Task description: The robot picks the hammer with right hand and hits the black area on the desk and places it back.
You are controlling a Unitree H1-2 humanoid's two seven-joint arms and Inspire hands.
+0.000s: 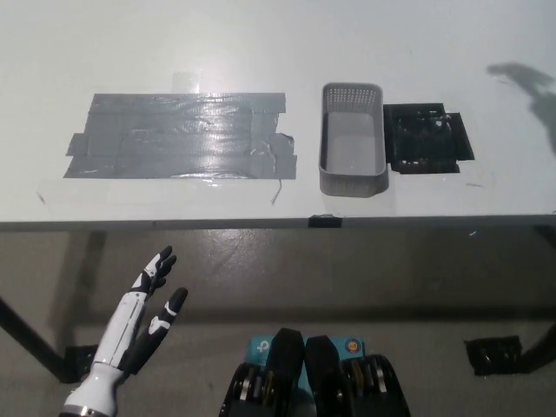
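The white desk (261, 43) is bare along its far side and toward its right edge, where only a dark shadow (526, 80) falls on the surface. The grey basket (353, 139) stands near the front edge; the black area (427, 139) lies flat just to its right, and a wide patch of grey tape (178, 135) lies to its left. Neither the hammer nor the right hand is in view. The left hand (143, 317) rests below the front edge, left of the basket, forearm angled up, fingers spread, released and touching nothing.
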